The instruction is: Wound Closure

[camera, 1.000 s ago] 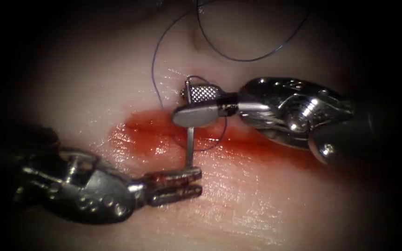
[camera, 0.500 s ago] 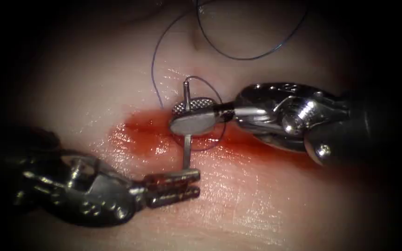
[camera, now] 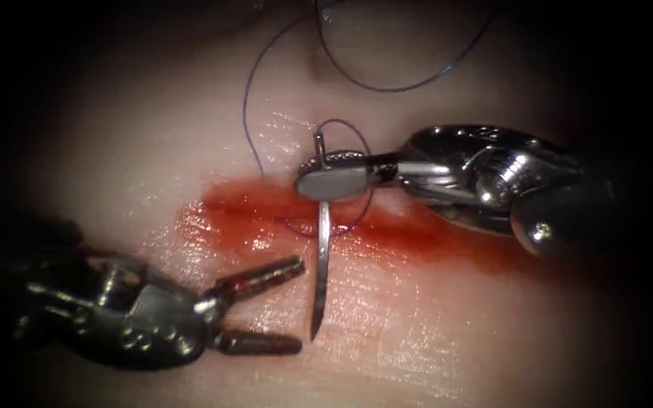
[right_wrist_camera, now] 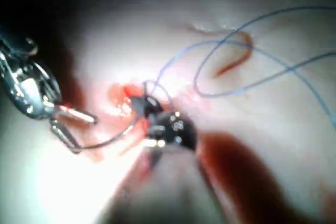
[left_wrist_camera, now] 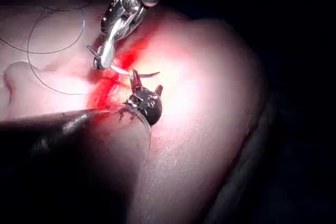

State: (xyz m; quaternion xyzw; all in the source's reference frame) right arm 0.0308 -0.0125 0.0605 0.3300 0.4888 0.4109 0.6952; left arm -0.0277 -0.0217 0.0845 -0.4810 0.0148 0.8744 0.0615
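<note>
The right tool [camera: 334,181] is now gripping the needle [camera: 320,257] near its thread end above the cut [camera: 387,227]; the left tool [camera: 262,310], jaws wide, has released it. Needle is lying outside tissue [camera: 417,325], awaiting repositioning.

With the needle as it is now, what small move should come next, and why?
Probably the right tool should turn the needle to aim its free tip at the tissue. It grips the needle near the thread end; the left tool is open, holding nothing; the needle is out of the tissue.
</note>
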